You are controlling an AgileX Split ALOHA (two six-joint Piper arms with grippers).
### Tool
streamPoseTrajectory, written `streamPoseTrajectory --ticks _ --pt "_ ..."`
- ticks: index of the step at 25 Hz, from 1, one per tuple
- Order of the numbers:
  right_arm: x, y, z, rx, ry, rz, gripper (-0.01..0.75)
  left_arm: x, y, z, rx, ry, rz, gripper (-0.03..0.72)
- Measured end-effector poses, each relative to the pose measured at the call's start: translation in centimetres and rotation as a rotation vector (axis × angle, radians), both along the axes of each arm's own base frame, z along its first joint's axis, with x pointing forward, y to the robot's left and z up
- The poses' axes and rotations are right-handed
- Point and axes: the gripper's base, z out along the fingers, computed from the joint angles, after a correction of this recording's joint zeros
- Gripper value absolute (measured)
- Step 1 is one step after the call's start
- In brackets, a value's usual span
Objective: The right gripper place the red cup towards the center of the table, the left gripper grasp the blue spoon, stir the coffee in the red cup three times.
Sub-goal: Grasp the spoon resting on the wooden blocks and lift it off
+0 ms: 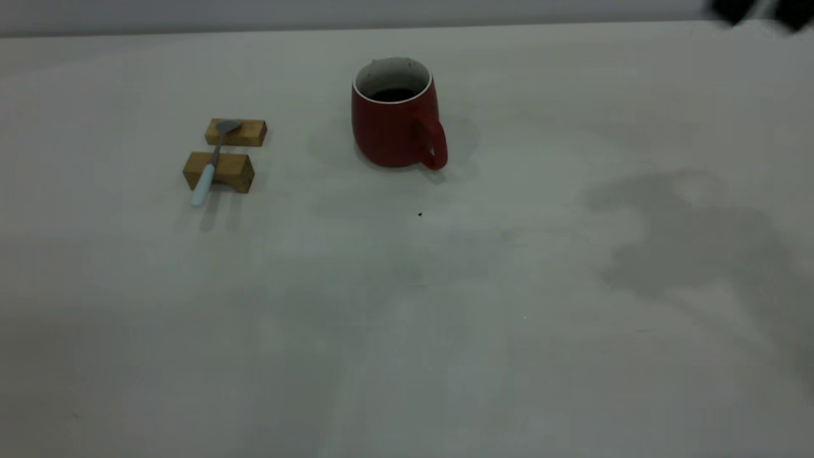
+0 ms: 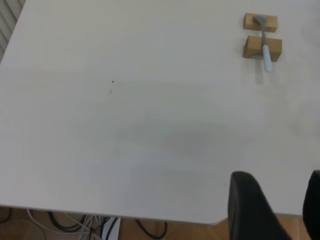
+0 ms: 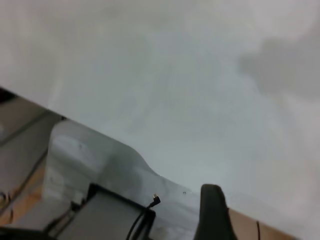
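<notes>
The red cup (image 1: 391, 127) stands upright near the middle of the table (image 1: 407, 318), toward its far side, with dark coffee (image 1: 394, 94) inside and its handle (image 1: 434, 141) toward the front right. To its left, the blue spoon (image 1: 210, 166) lies across two wooden blocks, also seen in the left wrist view as the spoon (image 2: 265, 42). My left gripper (image 2: 280, 205) hovers open and empty over the table's edge, far from the spoon. Of the right arm (image 1: 760, 13), a dark blur shows at the far right corner. One finger (image 3: 212, 215) shows with nothing beside it.
Two wooden blocks (image 1: 236, 132) (image 1: 219, 170) carry the spoon. A small dark speck (image 1: 420, 214) lies in front of the cup. Cables (image 2: 100, 225) hang below the table's edge. A grey box with a cable (image 3: 100, 215) sits beside the table corner under the right gripper.
</notes>
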Motion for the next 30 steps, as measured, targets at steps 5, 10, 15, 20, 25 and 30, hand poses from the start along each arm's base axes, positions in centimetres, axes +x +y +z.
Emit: streamPoseTrajectory --ticks 5,10,15,20,25,30 --pt "-8.1 -3.6 2.6 -0.079 -0.083 -0.158 0.572 0.0 0.0 0.0 0.0 0.0 0.0 0.341" --pt "-15.7 -5.6 2.8 -0.199 -0.147 -0.284 0.572 0.0 0.0 0.0 0.0 0.0 0.0 0.341" --pt "-21.2 -5.6 2.9 -0.211 -0.284 -0.347 0.572 0.0 0.0 0.0 0.0 0.0 0.0 0.341" --pt "-24.4 -5.5 1.9 -0.194 -0.427 -0.374 0.572 0.0 0.0 0.0 0.0 0.0 0.0 0.341" --pt "-26.7 -5.3 1.5 -0.181 -0.534 -0.343 0.572 0.0 0.0 0.0 0.0 0.0 0.0 0.341" --pt "-29.2 -5.2 2.1 -0.136 -0.709 -0.327 0.572 0.0 0.0 0.0 0.0 0.0 0.0 0.341"
